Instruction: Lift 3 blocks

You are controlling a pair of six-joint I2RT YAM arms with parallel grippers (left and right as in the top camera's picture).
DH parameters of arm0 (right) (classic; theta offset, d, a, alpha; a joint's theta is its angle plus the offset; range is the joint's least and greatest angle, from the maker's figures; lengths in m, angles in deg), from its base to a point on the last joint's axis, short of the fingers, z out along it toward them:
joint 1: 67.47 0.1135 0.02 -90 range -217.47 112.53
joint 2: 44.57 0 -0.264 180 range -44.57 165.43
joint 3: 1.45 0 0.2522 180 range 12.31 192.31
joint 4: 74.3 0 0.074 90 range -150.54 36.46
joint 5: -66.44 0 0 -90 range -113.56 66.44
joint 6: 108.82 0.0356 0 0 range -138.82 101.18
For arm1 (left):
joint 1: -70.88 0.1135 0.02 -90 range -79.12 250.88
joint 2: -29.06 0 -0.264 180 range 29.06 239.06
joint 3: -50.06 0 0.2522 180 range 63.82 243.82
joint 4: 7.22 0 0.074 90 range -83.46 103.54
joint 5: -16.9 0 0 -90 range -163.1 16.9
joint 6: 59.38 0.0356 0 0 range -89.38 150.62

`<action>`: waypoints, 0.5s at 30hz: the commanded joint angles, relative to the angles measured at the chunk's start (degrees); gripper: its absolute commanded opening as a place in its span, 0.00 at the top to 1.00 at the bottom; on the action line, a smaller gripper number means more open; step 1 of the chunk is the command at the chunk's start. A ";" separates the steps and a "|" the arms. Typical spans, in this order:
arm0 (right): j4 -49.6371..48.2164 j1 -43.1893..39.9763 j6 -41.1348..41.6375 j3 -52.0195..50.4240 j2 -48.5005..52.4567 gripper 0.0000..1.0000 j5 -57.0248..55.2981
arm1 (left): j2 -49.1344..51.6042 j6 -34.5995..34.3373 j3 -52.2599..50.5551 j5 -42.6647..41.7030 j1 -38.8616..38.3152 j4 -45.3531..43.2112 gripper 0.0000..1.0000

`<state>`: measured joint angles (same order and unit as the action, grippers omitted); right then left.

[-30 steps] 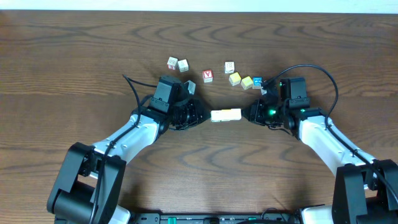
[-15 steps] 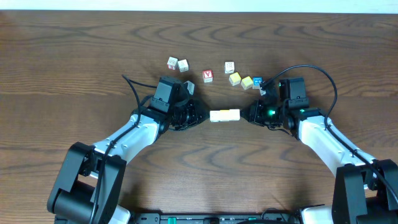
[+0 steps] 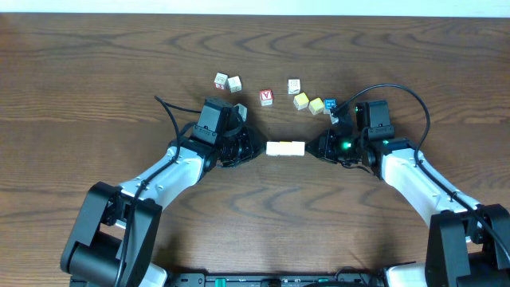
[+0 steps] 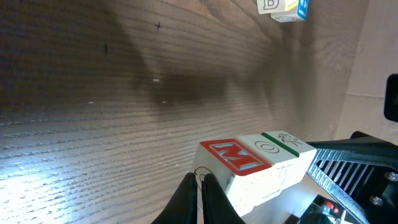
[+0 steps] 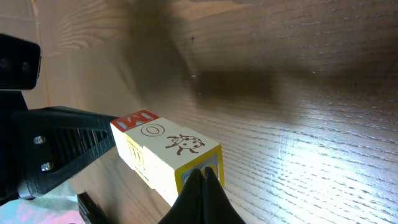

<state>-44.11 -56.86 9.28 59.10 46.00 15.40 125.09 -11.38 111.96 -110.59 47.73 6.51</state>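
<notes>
Squeezing row of three small wooden alphabet cubes (image 3: 285, 148) end to end, mid-desk (image 3: 96, 64), seemingly just airborne. Pushing on ends with fully closed left pincer (image 3: 260, 148) and right pincer (image 3: 311, 147), nothing gripped inside. Risk: buckling, dropping, if pressure slackens or tips misalign.

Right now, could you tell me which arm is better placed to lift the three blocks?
Neither alone: the left gripper and right gripper, both shut, press opposite ends of the row of three blocks, so they should probably rise together.
</notes>
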 commanded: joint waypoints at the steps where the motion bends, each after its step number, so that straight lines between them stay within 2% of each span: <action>1: -0.28 4.13 0.55 0.24 -1.20 0.99 10.32 | 0.20 0.13 1.77 -6.75 -2.84 -1.31 0.93; 15: -0.13 4.13 0.55 0.22 -0.37 0.99 7.96 | 0.20 0.04 1.79 -4.87 -4.59 -1.31 0.93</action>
<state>-43.92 -56.86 9.28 59.10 46.00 14.87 125.09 -11.38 111.96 -107.97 46.44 6.53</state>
